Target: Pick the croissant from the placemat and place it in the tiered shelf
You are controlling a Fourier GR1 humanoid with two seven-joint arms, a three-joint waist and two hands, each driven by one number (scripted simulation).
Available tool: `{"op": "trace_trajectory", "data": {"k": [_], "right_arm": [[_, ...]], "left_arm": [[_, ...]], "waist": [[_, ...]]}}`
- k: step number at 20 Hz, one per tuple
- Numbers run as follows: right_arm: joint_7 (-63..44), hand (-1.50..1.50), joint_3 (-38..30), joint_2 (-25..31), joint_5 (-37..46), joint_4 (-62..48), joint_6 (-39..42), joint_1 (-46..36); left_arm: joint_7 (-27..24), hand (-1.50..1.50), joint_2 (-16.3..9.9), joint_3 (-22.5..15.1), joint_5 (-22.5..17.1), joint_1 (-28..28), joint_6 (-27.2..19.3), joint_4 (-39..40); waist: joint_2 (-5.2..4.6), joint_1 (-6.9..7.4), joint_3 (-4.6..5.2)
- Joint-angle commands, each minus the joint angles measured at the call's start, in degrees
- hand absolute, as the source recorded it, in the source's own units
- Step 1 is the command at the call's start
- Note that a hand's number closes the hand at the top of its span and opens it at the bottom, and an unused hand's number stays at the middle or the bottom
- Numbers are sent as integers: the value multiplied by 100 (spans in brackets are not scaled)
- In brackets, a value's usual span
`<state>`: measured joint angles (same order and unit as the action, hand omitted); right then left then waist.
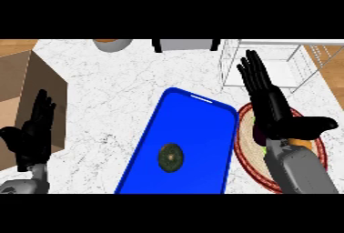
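A round woven placemat (pixel 247 152) with a red rim lies at the right. My right hand (pixel 277 113) hovers over it, open, fingers straight and pointing toward the white wire tiered shelf (pixel 285 75) at the back right, thumb out to the right. The hand and forearm hide most of the placemat's middle; only an orange-brown part of the croissant shows right of the wrist and a small dark and green bit (pixel 259 134) left of it, and I cannot tell what that bit is. The croissant shows only in part. My left hand (pixel 30 134) rests open at the left edge, fingers up.
A long blue tray (pixel 194 123) lies in the middle with a dark round object (pixel 171 158) on it. A brown cardboard box (pixel 27 86) stands at the left. A grey pot (pixel 113 44) and a grey block (pixel 187 44) sit at the back edge.
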<state>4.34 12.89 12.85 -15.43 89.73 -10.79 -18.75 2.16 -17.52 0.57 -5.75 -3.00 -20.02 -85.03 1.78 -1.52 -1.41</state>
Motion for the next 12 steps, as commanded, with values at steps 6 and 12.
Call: {"op": "trace_trajectory", "data": {"k": [6, 12], "right_arm": [[178, 150, -1001, 1891, -1084, -762, 2664, 467], [788, -150, -2288, 2110, -1922, -2304, 3388, 587]], "left_arm": [[160, 0, -177, -112, -88, -343, 399, -755], [449, 0, 146, -411, -134, -132, 410, -950]], "waist": [[-188, 140, 126], [-197, 174, 128]]}}
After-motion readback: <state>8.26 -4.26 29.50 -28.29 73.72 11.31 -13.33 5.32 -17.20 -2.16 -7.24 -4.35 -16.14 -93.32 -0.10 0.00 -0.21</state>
